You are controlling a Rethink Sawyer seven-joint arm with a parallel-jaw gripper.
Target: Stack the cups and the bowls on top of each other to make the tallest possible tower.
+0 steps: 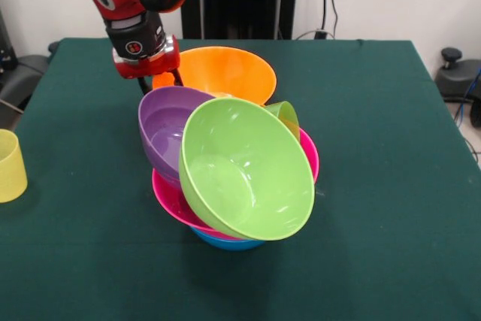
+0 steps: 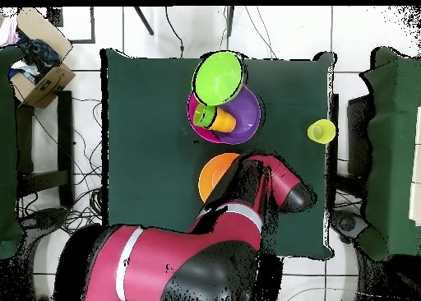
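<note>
The tower stands mid-table: a blue bowl (image 1: 225,243) at the bottom, then a pink bowl (image 1: 168,195). On the pink bowl a purple bowl (image 1: 161,130) and a lime green bowl (image 1: 244,178) lean tilted. A green cup (image 1: 286,115) shows behind the lime bowl. From overhead an orange cup (image 2: 224,118) lies in the purple bowl (image 2: 247,115). An orange bowl (image 1: 225,73) sits behind the tower. My gripper (image 1: 160,83) is at its left rim. A pale yellow cup (image 1: 9,165) stands apart at the left edge. The red cup and the second blue bowl are out of sight.
The green-clothed table (image 1: 391,186) has its edges near the yellow cup and the front. From overhead my arm (image 2: 271,187) covers part of the orange bowl (image 2: 214,176). A cardboard box (image 2: 37,67) and cables lie on the floor around the table.
</note>
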